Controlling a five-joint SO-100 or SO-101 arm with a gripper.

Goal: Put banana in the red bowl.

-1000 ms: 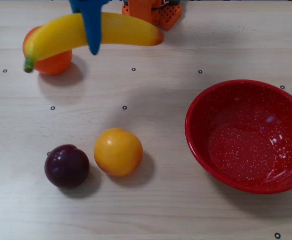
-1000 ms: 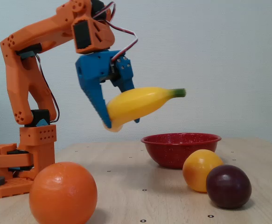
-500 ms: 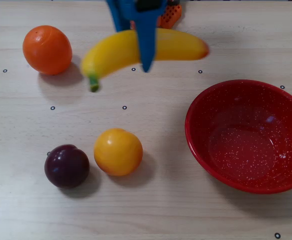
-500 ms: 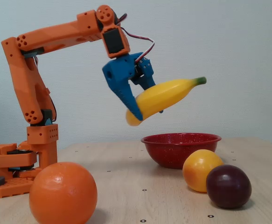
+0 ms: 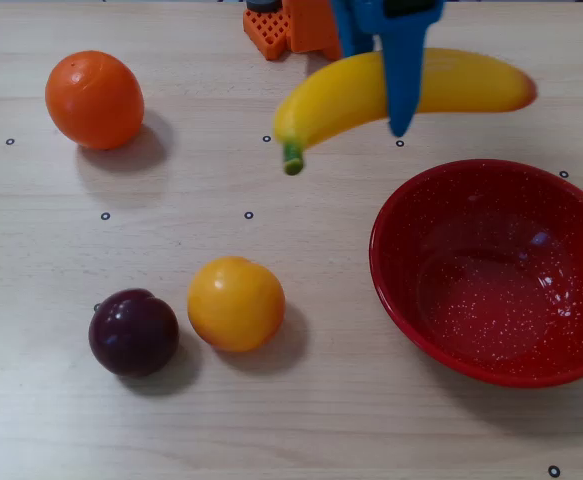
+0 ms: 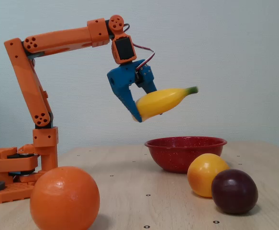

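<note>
Swinging right across the overhead view, the blue two-finger gripper (image 5: 401, 95) is clamping the long glossy yellow plastic banana (image 5: 341, 95), now hanging at upper centre, just short of the speckled red bowl (image 5: 403, 300). Release looks close. Pale wooden table (image 5: 301, 420), plain grey wall (image 6: 244, 57).
</note>
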